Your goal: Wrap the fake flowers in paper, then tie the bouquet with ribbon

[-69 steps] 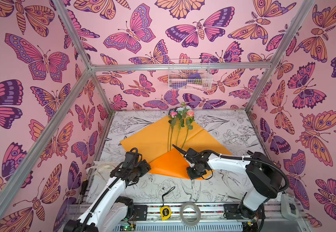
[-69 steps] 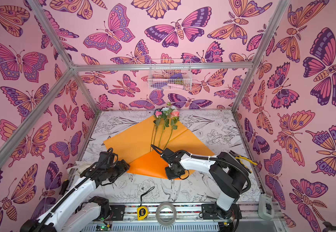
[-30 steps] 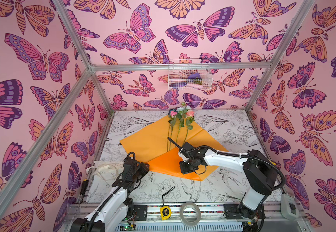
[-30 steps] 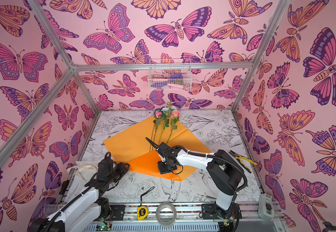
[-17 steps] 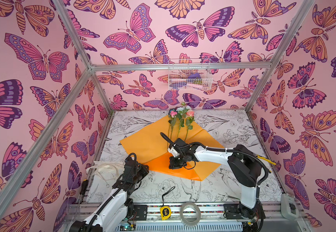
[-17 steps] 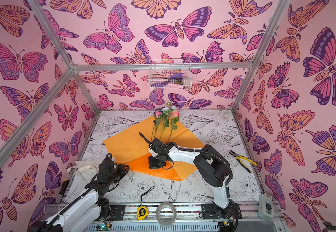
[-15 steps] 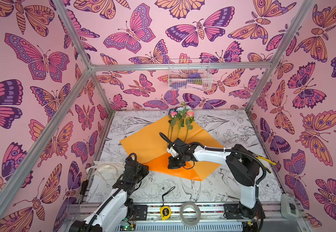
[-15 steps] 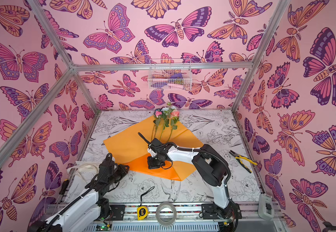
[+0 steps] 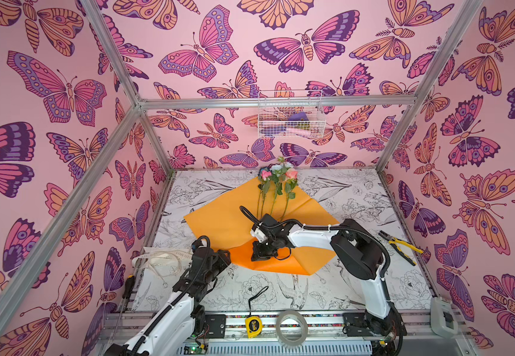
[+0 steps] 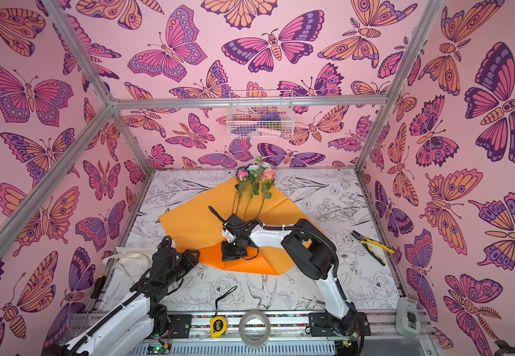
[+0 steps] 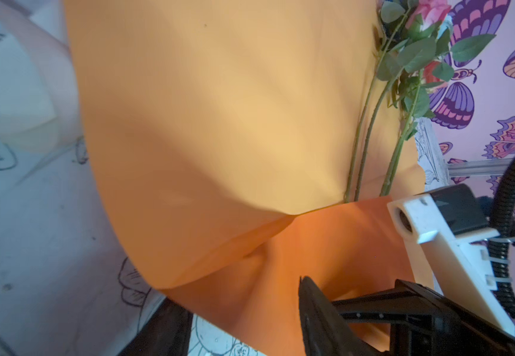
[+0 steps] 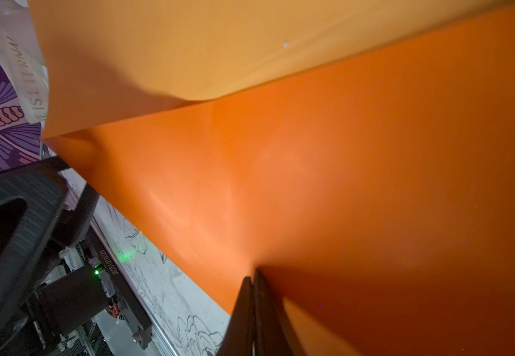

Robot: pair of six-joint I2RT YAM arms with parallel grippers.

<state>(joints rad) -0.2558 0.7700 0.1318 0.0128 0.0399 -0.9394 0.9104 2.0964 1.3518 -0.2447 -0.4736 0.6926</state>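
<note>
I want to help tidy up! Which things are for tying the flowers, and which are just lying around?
For the job: fake flowers, orange wrapping paper, probably the ribbon.
Lying about: tape measure, tape roll, pliers, screwdriver.

White arms (image 9: pixel 311 239), black joints (image 9: pixel 354 251), corrugated cables (image 11: pixel 501 212), black fingers (image 12: pixel 245 311)

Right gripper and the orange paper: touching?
Touching. The right wrist view shows the right gripper shut on a fold of the orange paper, which puckers at its tips.
</note>
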